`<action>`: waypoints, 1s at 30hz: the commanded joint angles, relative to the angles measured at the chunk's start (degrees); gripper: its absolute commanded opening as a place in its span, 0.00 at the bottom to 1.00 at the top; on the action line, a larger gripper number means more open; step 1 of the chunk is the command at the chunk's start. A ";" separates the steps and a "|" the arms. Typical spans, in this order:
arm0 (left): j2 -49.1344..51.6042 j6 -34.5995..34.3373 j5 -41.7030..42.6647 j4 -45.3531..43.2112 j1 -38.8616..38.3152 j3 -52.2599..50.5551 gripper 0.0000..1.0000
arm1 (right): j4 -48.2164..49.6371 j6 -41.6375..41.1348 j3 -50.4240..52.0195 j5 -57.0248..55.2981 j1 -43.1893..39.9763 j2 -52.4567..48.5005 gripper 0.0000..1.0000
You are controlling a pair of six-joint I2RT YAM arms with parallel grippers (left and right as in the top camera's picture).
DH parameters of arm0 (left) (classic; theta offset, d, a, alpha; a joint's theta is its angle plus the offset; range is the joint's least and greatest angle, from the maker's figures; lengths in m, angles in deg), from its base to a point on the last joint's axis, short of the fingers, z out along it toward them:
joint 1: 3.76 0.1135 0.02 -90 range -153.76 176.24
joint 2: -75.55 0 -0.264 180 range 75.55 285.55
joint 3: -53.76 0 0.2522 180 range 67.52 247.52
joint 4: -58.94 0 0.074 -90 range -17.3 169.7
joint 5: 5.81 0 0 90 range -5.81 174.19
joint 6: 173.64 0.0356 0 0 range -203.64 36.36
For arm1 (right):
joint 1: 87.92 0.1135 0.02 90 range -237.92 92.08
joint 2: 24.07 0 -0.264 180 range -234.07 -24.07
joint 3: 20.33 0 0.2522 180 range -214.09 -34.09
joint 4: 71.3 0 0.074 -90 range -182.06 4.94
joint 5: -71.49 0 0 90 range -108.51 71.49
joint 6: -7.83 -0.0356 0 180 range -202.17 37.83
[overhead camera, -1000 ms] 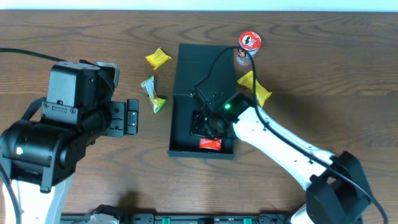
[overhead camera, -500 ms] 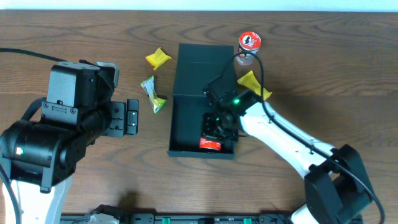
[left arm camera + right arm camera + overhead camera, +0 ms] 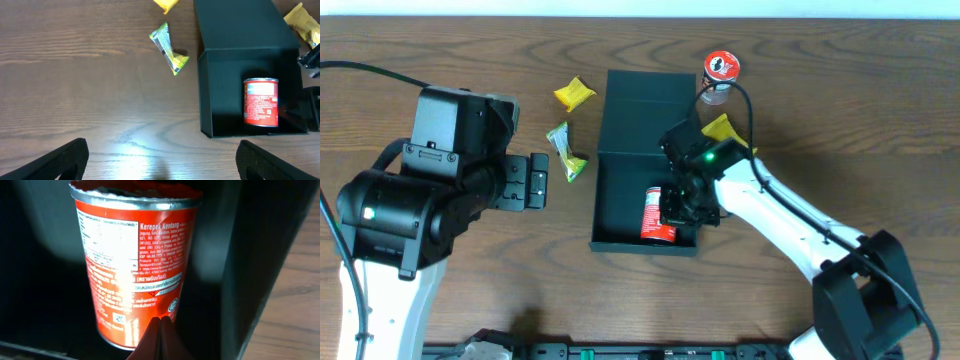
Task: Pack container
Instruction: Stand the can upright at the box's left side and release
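Observation:
The container [image 3: 620,170] is a dark teal box with its flap lid [image 3: 645,100] lying open at the back. A red-labelled can [image 3: 657,215] lies on its side inside, near the front wall. My right gripper [image 3: 686,207] is inside the box, just right of the can. In the right wrist view its fingertips [image 3: 161,330] are pressed together and empty, in front of the can [image 3: 130,265]. My left gripper [image 3: 532,182] hovers open over bare table left of the box. Its view shows the container [image 3: 205,90] and the can [image 3: 260,101].
A second red can [image 3: 720,72] stands upright behind the box's right corner. A yellow packet [image 3: 574,93] and a green-yellow packet [image 3: 566,150] lie left of the lid. Another yellow packet [image 3: 728,133] lies right of it, partly under my right arm.
My right gripper has slid to the right off the can, which now shows fully in the box. My left arm has shifted slightly right and back.

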 commanded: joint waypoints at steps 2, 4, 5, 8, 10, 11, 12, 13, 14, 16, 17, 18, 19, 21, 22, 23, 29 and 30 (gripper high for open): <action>-0.13 1.05 -0.57 -0.20 -0.20 -0.35 0.95 | 0.31 -0.48 -0.02 -8.02 3.32 -0.42 0.01; -0.13 1.05 -0.57 -0.20 -0.20 -0.35 0.96 | 0.61 -0.68 -0.02 -9.75 4.24 -0.42 0.02; -0.13 1.05 -0.57 -0.20 -0.20 -0.35 0.95 | 0.66 -0.72 -0.02 -10.36 4.59 -0.52 0.02; -0.13 1.03 -0.55 -0.20 -0.20 -0.35 0.95 | 0.39 -0.63 0.00 -11.61 5.03 -1.31 0.01; -0.13 1.03 -0.55 -0.17 -0.20 -0.35 0.96 | 0.07 -0.59 0.00 -12.17 5.01 -2.21 0.02; -0.13 1.03 -0.55 -0.17 -0.20 -0.35 0.96 | -0.09 -0.59 0.02 -12.31 5.01 -2.58 0.02; -0.13 1.03 -0.55 -0.17 -0.20 -0.35 0.96 | -0.07 -0.59 0.02 -12.28 5.03 -3.17 0.01; -0.13 1.03 -0.55 -0.15 -0.20 -0.35 0.95 | -0.04 -0.61 0.02 -12.26 5.01 -3.32 0.02; -0.13 1.03 -0.55 -0.15 -0.20 -0.35 0.95 | -0.02 -0.61 0.02 -12.26 5.01 -3.91 0.01; -0.13 1.03 -0.55 -0.15 -0.20 -0.35 0.95 | 0.24 -0.68 0.02 -11.43 5.01 -4.26 0.02; -0.13 1.03 -0.55 -0.17 -0.20 -0.35 0.96 | 0.55 -0.70 0.02 -10.32 5.01 -4.39 0.02; -0.13 1.03 -0.55 -0.17 -0.20 -0.35 0.95 | 0.98 -0.85 0.02 -9.20 5.01 -4.44 0.02; -0.13 1.01 -0.55 -0.17 -0.20 -0.35 0.96 | 1.79 -0.87 0.02 -7.58 5.01 -4.59 0.01; -0.13 1.01 -0.55 -0.17 -0.20 -0.35 0.95 | 4.04 -2.05 0.02 -4.17 5.01 -4.70 0.02; -0.13 1.01 -0.55 -0.15 -0.20 -0.35 0.95 | 5.22 -3.54 0.02 -2.62 5.01 -4.70 0.01; -0.13 1.01 -0.55 -0.15 -0.20 -0.35 0.95 | 7.58 -5.60 0.02 0.20 4.94 -4.81 0.01; -0.13 1.01 -0.55 0.00 -0.20 -0.35 0.95 | 20.79 -9.90 -0.02 8.83 4.90 -5.22 0.02; -0.13 1.03 -0.57 0.09 -0.20 -0.35 0.95 | 20.15 -9.86 -0.02 8.46 4.76 -5.22 0.02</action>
